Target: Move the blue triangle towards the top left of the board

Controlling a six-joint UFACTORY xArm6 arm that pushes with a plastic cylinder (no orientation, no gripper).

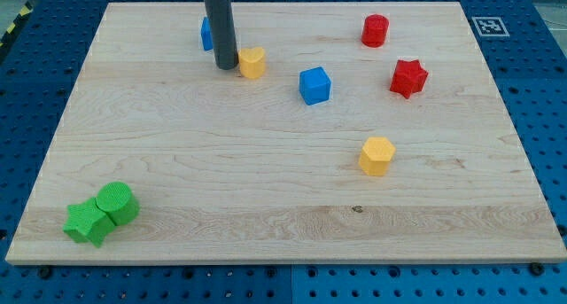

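The blue triangle point(205, 34) lies near the view's top, left of centre, mostly hidden behind my rod, so its shape is hard to make out. My tip point(226, 67) rests on the board just below and right of it, seemingly touching it. A yellow block point(252, 63) sits right beside the tip on its right. A blue cube point(314, 85) lies further right.
A red cylinder point(375, 30) and a red star point(408, 78) lie at the upper right. A yellow hexagon block point(376, 155) sits right of centre. A green cylinder point(117, 202) and a green star point(88, 222) touch at the lower left. The wooden board point(177, 162) has blue pegboard around it.
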